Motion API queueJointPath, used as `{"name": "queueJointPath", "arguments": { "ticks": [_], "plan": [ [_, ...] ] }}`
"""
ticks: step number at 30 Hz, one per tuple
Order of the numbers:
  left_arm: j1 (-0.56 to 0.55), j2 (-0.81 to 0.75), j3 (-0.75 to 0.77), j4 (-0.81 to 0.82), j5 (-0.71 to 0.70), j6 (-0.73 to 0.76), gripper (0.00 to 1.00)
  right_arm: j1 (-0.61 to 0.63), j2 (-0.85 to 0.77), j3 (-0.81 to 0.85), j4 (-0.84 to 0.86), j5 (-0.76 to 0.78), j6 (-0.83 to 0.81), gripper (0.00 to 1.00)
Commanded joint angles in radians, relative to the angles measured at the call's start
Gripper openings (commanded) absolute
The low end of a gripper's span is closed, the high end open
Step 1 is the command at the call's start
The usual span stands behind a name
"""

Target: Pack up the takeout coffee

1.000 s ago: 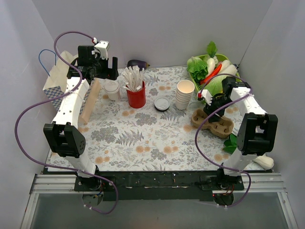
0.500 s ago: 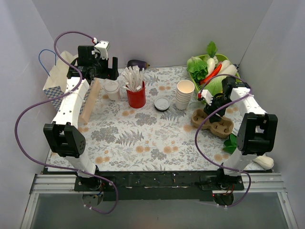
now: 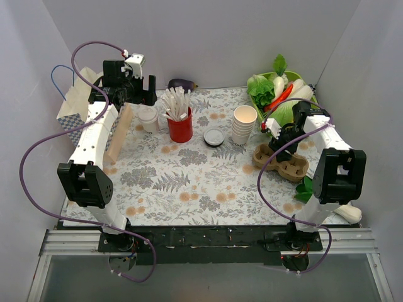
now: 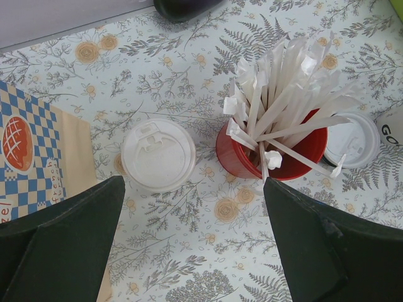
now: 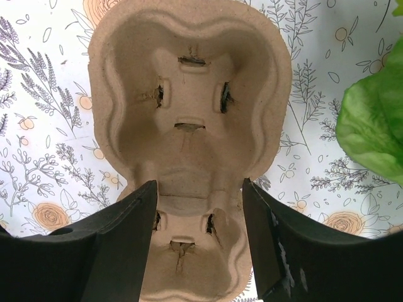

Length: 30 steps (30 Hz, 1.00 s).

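**Takeout coffee (image 4: 157, 154) hemmed in on two sides**

It stands upright at the table's back left, with the paper bag (image 4: 31, 167) just beside it and the red cup (image 4: 249, 157) near. The left gripper (image 4: 192, 214) hovers above, jaws wide and empty. The right gripper (image 5: 198, 242), jaws open, straddles the cup carrier (image 5: 189, 119).

Between the earlier top views and the present one, almost nothing is altered. Only the right fingers (image 5: 119, 239), held spread over the cardboard cup carrier (image 3: 291, 166), are displaced by a trace. The shift is too small for its direction to be told. Whether the carrier is nudged on the counter (image 3: 189, 182) cannot be made out either.
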Motion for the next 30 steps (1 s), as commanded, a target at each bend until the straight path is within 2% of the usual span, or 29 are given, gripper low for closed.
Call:
{"name": "queueJointPath", "arguments": {
  "ticks": [1,30],
  "plan": [
    [-0.004,-0.017,-0.004,-0.007,0.013,-0.002,0.93,0.009,0.011,0.002,0.013,0.002,0.015,0.63],
    [-0.004,-0.02,-0.018,-0.01,0.027,-0.002,0.93,0.015,-0.055,-0.038,0.073,-0.009,-0.008,0.7]
  ]
}}
